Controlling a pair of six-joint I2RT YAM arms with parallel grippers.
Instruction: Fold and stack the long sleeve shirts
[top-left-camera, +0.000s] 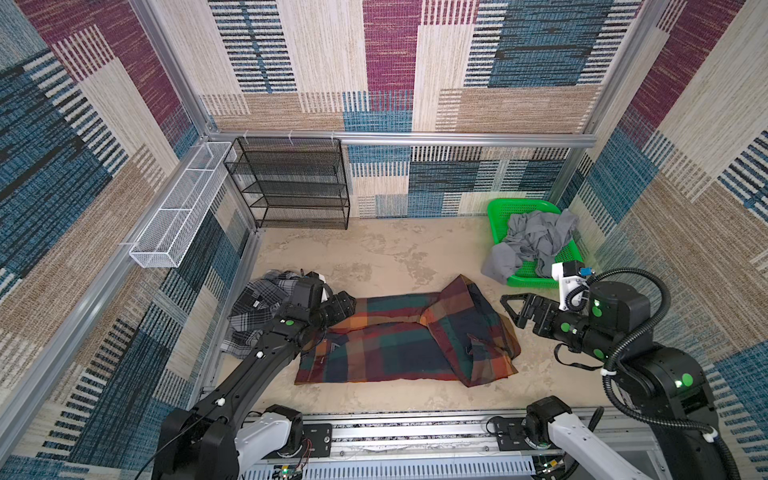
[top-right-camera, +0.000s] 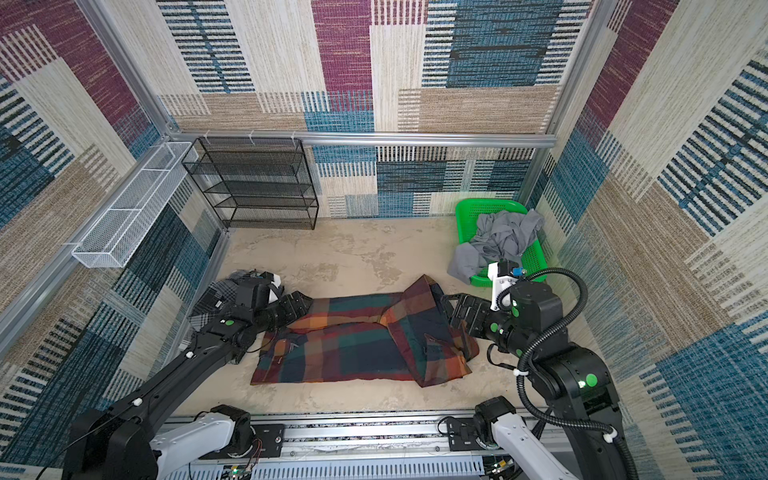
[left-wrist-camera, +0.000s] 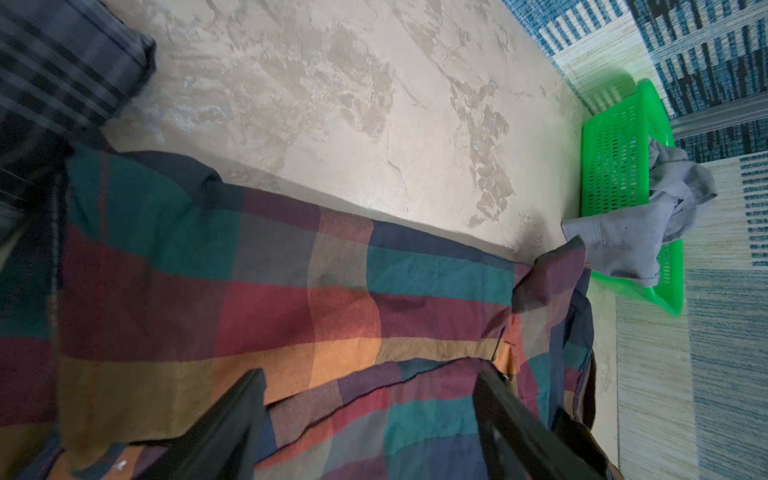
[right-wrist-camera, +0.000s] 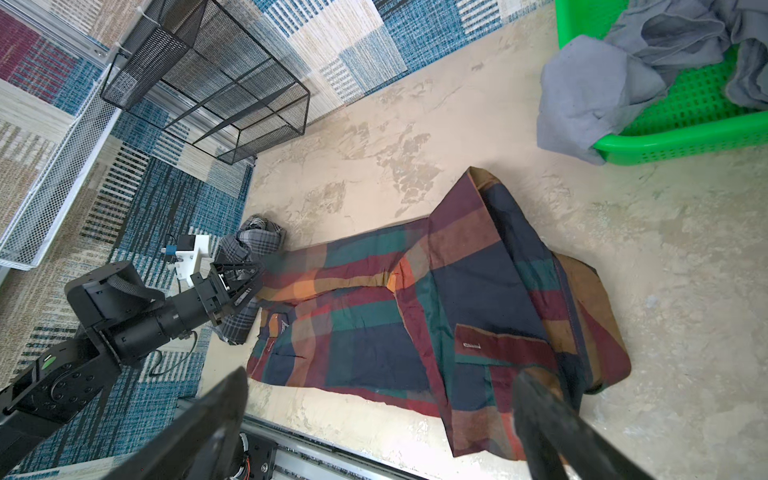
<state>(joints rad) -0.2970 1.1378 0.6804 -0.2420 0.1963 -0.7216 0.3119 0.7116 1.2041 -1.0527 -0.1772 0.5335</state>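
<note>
While crosswise, shirt (top-left-camera: 386, 345) maybe points left

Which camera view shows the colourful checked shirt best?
The right wrist view: the colourful shirt is nearly whole, large and sharp. Both top views show it smaller, its corner behind the left gripper. The left wrist view shows only part.

No text, brand or number can be read anywhere. A small pale tag (right-wrist-camera: 283, 326) on the large plaid shirt (right-wrist-camera: 374, 332) shows some marking, but it is too small and blurred to make out.
</note>
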